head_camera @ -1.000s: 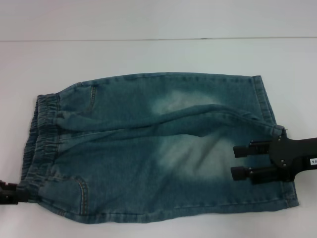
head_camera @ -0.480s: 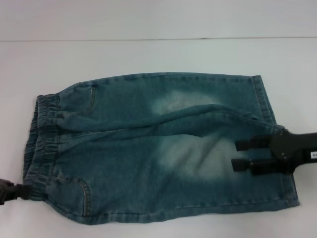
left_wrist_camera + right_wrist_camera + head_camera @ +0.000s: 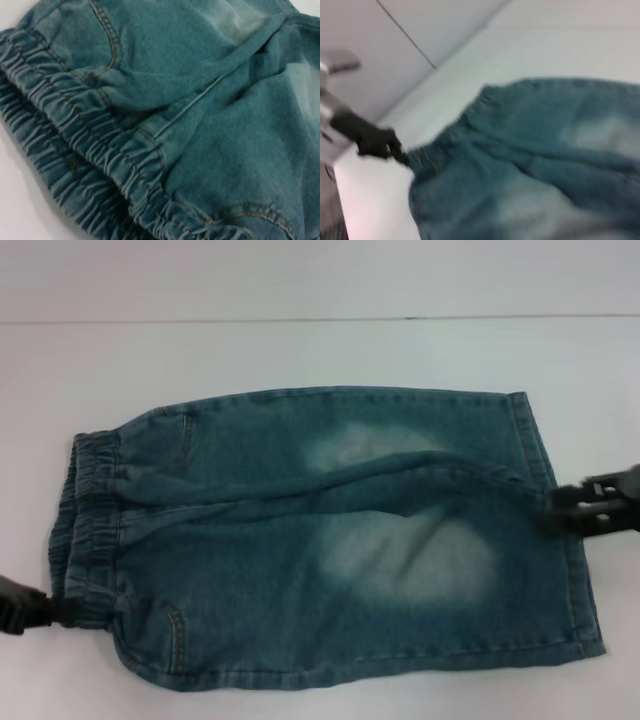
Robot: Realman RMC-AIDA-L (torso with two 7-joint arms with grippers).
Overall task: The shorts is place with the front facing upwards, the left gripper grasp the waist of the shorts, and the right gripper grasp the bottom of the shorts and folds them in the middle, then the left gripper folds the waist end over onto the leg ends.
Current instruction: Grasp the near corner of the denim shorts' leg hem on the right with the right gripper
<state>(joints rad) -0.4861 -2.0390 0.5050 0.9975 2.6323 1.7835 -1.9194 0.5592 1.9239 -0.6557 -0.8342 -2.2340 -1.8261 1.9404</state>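
Denim shorts (image 3: 320, 540) lie flat on the white desk (image 3: 300, 350), waist to the left. The left gripper (image 3: 25, 608) pinches the waistband corner; the right gripper (image 3: 590, 508) hovers at the leg hem, grip unclear. A thin pinch might slip once lifting starts.

The blue denim shorts (image 3: 320, 540) lie flat on the white tabletop (image 3: 300, 350), reaching nearly to its near edge. Their gathered elastic waistband (image 3: 85, 530) points toward the tabletop's left edge, the leg hems (image 3: 560, 530) toward its right edge. The left black claw (image 3: 45, 608) sits at the waistband's near corner, touching it. The right black claw (image 3: 590, 505) sits at the leg hems, midway along them.
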